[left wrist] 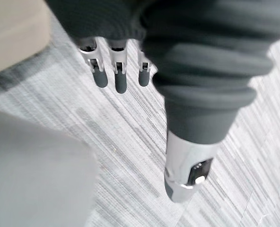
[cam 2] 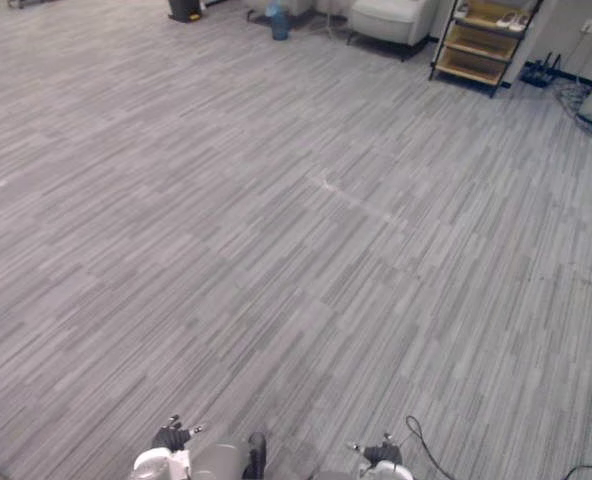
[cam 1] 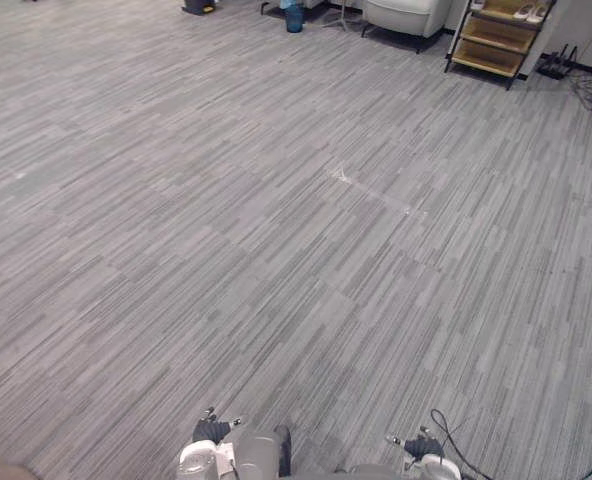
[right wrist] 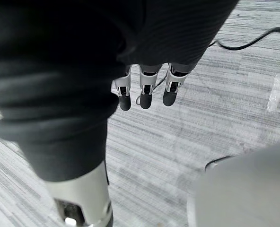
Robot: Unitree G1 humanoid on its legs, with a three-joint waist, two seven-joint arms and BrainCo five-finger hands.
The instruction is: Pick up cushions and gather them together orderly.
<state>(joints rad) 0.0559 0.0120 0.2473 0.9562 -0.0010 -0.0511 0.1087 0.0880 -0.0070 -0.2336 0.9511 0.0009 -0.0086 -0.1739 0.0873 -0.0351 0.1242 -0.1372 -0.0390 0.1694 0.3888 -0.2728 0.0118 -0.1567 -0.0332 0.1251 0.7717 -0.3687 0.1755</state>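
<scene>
The left robot hand (left wrist: 120, 78) and right robot hand (right wrist: 146, 97) hang open and empty, fingers straight above the floor (cam 1: 296, 260). A tan shape (left wrist: 12, 28), perhaps a cushion, lies just beside the left one, so that arm is nearer. I cannot tell its long axis.

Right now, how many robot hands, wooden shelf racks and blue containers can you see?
Robot hands: 2 (left hand, right hand)
wooden shelf rack: 1
blue container: 1
Total: 4

Plain beige cushion (left wrist: 11, 28), partly seen, at robot's left
</scene>
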